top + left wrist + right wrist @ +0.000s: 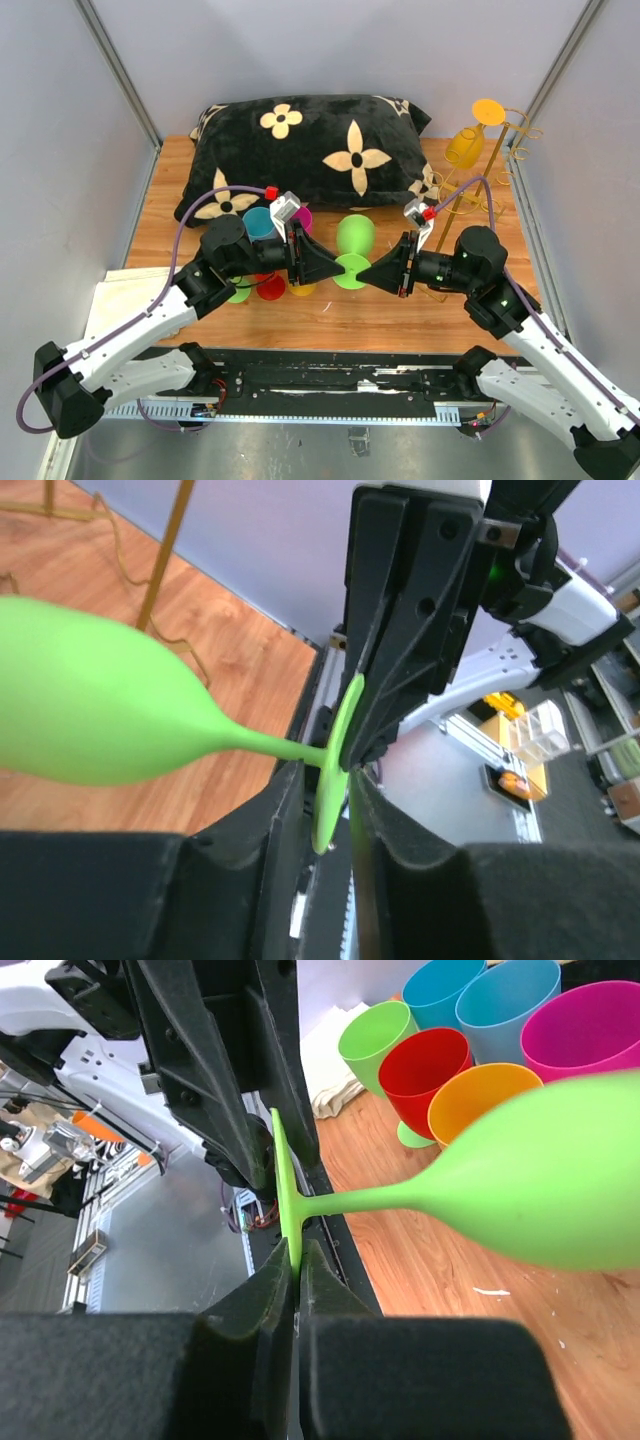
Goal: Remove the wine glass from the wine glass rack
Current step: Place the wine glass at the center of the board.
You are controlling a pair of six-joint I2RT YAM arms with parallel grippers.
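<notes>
The green wine glass (354,237) is held tilted, foot up, above the wooden table (400,320), well clear of the gold wine glass rack (165,555) at the back right, where a yellow glass (465,145) hangs upside down. Both grippers meet at its foot disc. The right gripper (296,1260) pinches the disc's rim tight. The left gripper (328,790) straddles the opposite rim with narrow jaws; whether they press it, I cannot tell. Coloured cups (470,1050) stand just beside the glass.
</notes>
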